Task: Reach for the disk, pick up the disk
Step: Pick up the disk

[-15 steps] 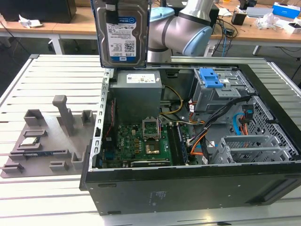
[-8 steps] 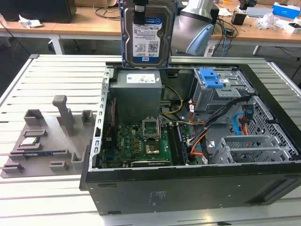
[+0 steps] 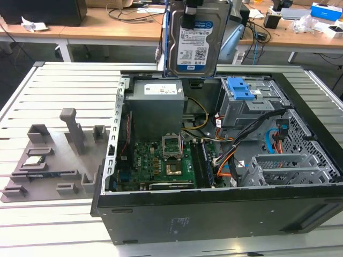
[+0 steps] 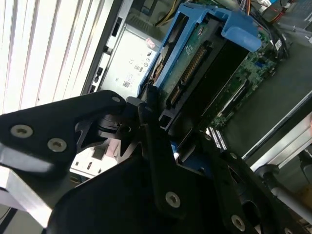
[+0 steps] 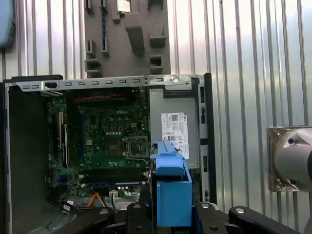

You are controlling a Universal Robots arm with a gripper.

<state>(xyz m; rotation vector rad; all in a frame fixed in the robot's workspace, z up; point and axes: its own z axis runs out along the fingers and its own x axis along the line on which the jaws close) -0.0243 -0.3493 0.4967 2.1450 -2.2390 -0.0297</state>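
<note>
Exterior view: the gripper point(image 3: 191, 12) is hanging at the upper edge, clamped on the upper end of the disk point(image 3: 199, 40). The disk is hanging upright in the air, label side facing the camera, well above the open computer case point(image 3: 214, 214) and clear of it. The case is lying on its side on the slatted desk point(image 3: 64, 80), showing the power supply point(image 3: 156, 107), the motherboard point(image 3: 161, 160) and the grey drive cage point(image 3: 252, 107) with its blue latch point(image 3: 239, 88). A grey fixture tray point(image 3: 53, 155) is sitting on the desk toward the exterior view's left of the case. Second wrist view: the camera is looking along the disk's underside, showing what the exterior view is not giving, namely the connector edge point(image 4: 195, 63) and a blue side rail point(image 4: 239, 29). The black fingers point(image 4: 151, 141) are pressing against the disk, with the jaws closed down to its width. First wrist view: the camera is looking straight down past the disk's blue rail end point(image 5: 170, 190) onto the motherboard, power supply and fixture tray far below.
</note>
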